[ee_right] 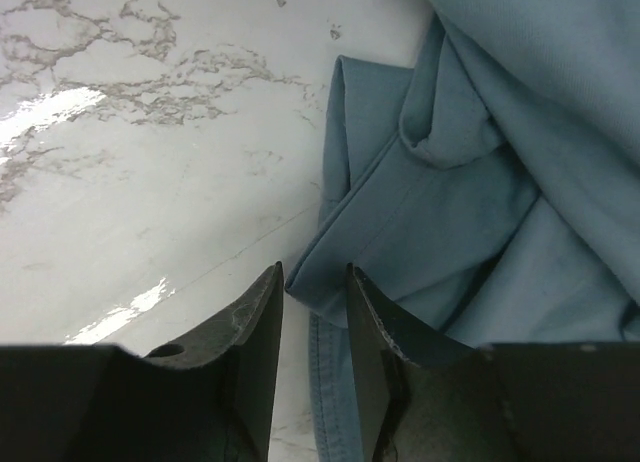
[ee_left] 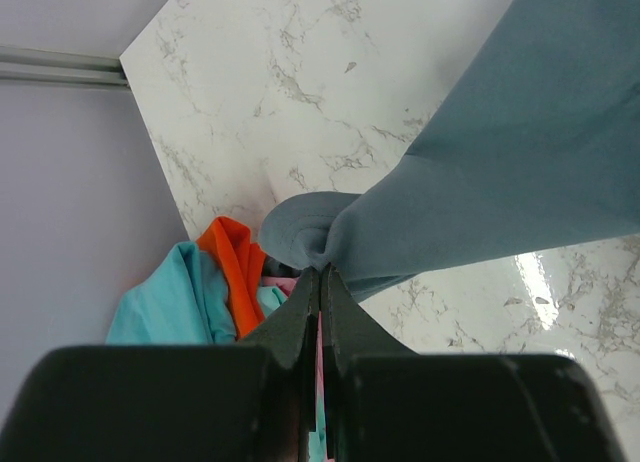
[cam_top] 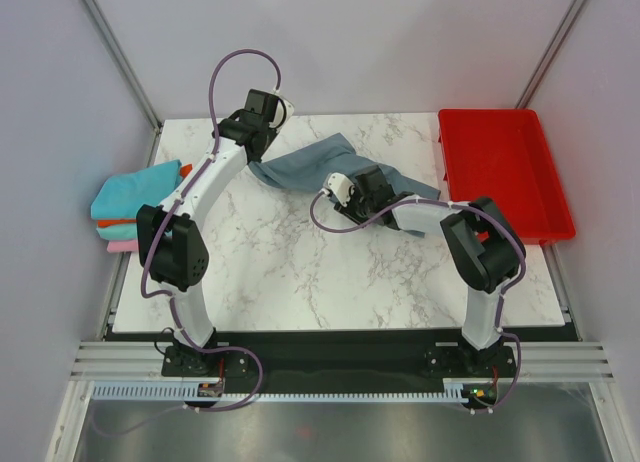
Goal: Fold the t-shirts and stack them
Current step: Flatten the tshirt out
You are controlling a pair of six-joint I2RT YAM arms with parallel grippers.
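The slate grey-blue t-shirt lies crumpled across the back middle of the marble table. My left gripper is shut on its left corner. In the left wrist view the gripper pinches a bunched edge of the shirt. My right gripper is over the shirt's right part. In the right wrist view it is narrowly open, straddling a folded hem of the shirt. The folded teal, orange and pink shirts are stacked at the table's left edge.
A red plastic tray stands at the back right, nothing in it. The folded stack also shows beyond my left fingers, with teal and orange. Grey walls with metal rails close in the left, right and back sides.
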